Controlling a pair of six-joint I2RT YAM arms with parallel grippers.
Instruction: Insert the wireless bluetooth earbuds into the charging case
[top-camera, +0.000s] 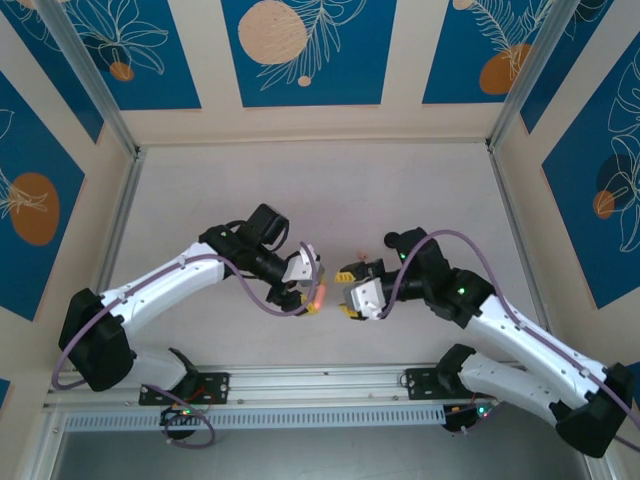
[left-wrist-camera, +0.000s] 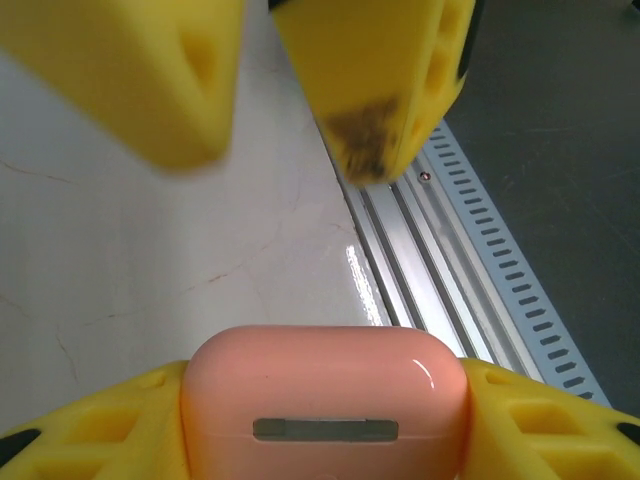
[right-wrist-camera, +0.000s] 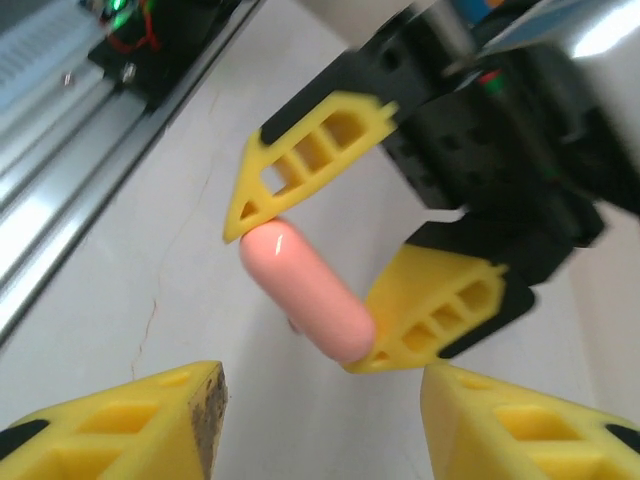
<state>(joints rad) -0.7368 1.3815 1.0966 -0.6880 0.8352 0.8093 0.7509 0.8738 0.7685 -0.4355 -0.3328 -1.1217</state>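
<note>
The charging case (left-wrist-camera: 325, 400) is a salmon-pink rounded box with its lid closed, held above the white table. My left gripper (top-camera: 312, 290) is shut on it, a yellow finger (left-wrist-camera: 90, 435) pressed against each end. In the right wrist view the charging case (right-wrist-camera: 305, 290) spans the gap between the left gripper's fingers (right-wrist-camera: 440, 310). My right gripper (right-wrist-camera: 320, 420) faces it from close by, open, with nothing between its fingers. From above, the right gripper (top-camera: 345, 292) sits just right of the case (top-camera: 319, 297). The earbuds are on the table, seen from above just beside the right gripper.
An aluminium rail (top-camera: 320, 380) runs along the near table edge, just below both grippers; it also appears in the left wrist view (left-wrist-camera: 450, 260). Metal frame posts and patterned walls (top-camera: 300, 50) enclose the white tabletop (top-camera: 320, 190).
</note>
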